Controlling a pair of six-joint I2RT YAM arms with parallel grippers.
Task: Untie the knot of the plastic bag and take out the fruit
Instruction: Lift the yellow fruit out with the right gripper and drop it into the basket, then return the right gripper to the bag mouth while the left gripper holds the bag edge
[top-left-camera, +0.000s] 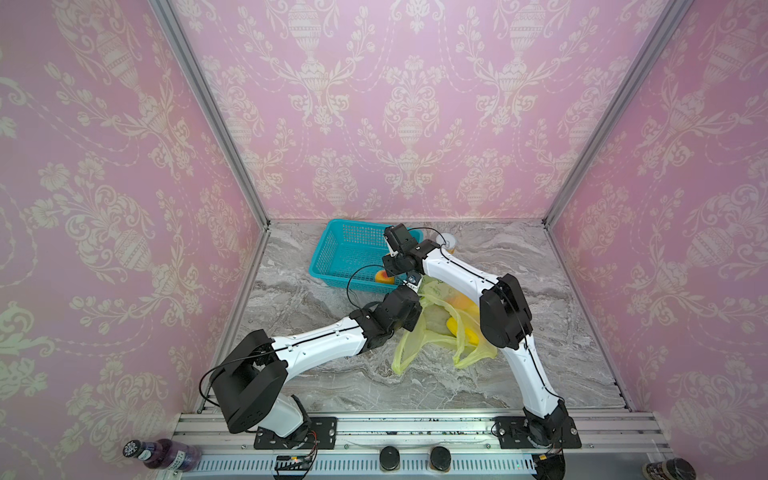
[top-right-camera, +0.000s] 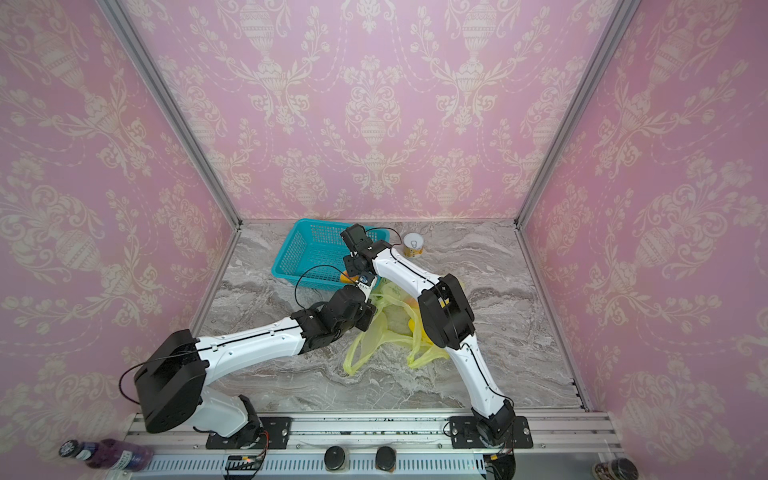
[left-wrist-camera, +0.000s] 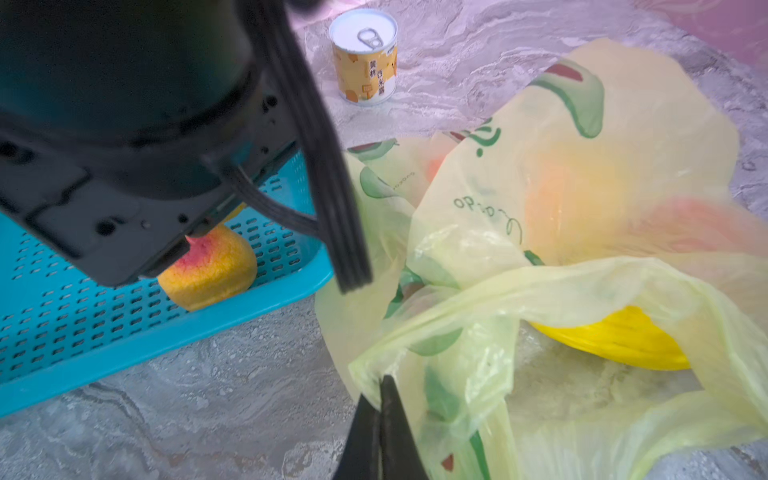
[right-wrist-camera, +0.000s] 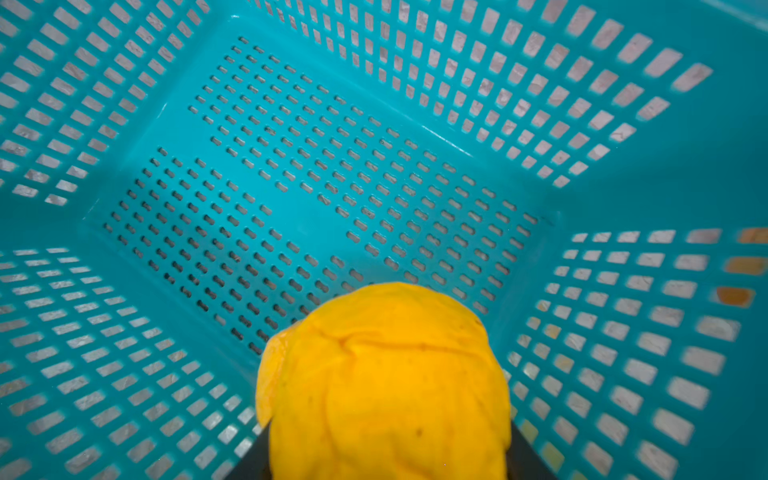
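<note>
Inside the teal basket (right-wrist-camera: 332, 166), the right gripper (right-wrist-camera: 388, 453) is clamped on an orange-yellow fruit (right-wrist-camera: 382, 374), low over the floor. Just beside the basket on the table (left-wrist-camera: 208, 395), the plastic bag (left-wrist-camera: 540, 166) lies open with a yellow fruit (left-wrist-camera: 615, 336) inside. The left gripper (left-wrist-camera: 380, 399) has its tips together, pinching the bag's rim.

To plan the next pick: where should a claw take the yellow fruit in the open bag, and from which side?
Probably across the short width of the yellow fruit, from above through the open mouth of the bag: it lies flat, uncovered there.
</note>
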